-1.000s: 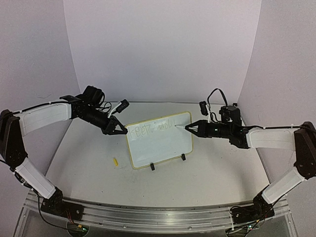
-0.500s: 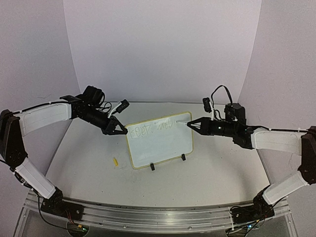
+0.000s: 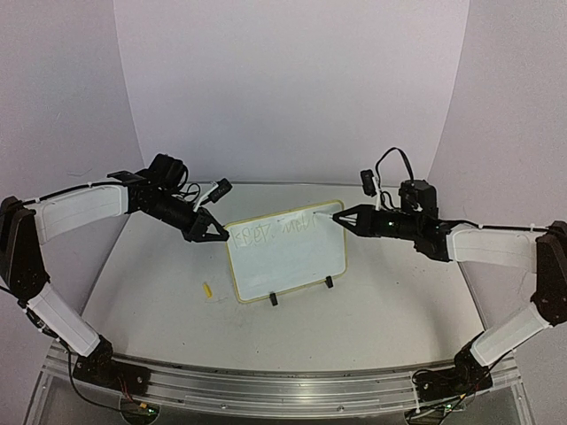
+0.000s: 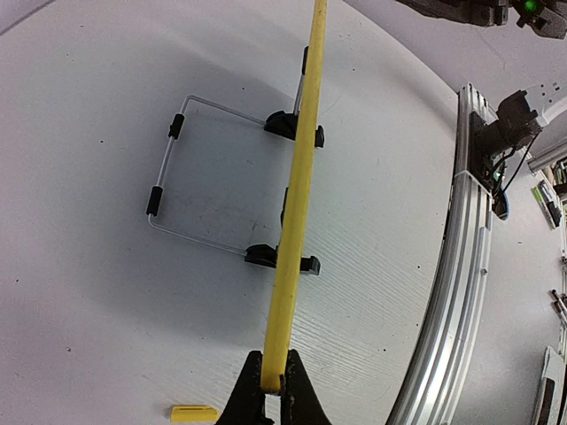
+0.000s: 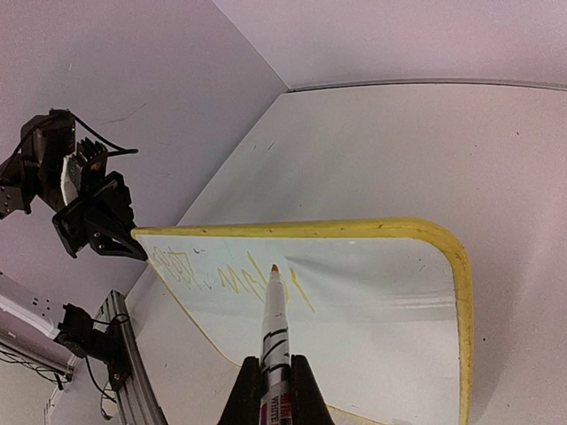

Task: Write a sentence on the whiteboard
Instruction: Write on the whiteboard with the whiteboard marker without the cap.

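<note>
The whiteboard (image 3: 288, 261) stands on its clip feet in the centre of the top view, on the white table (image 3: 390, 301). The left gripper (image 3: 220, 235) is clamped on the yellow rim at the board's upper-left corner. The right gripper (image 3: 340, 218) is closed on a marker (image 5: 274, 319), its tip at the faint yellow-green sentence (image 3: 282, 229) along the board's top. A small yellow piece (image 3: 208, 289) lies to the lower left of the board.
</note>
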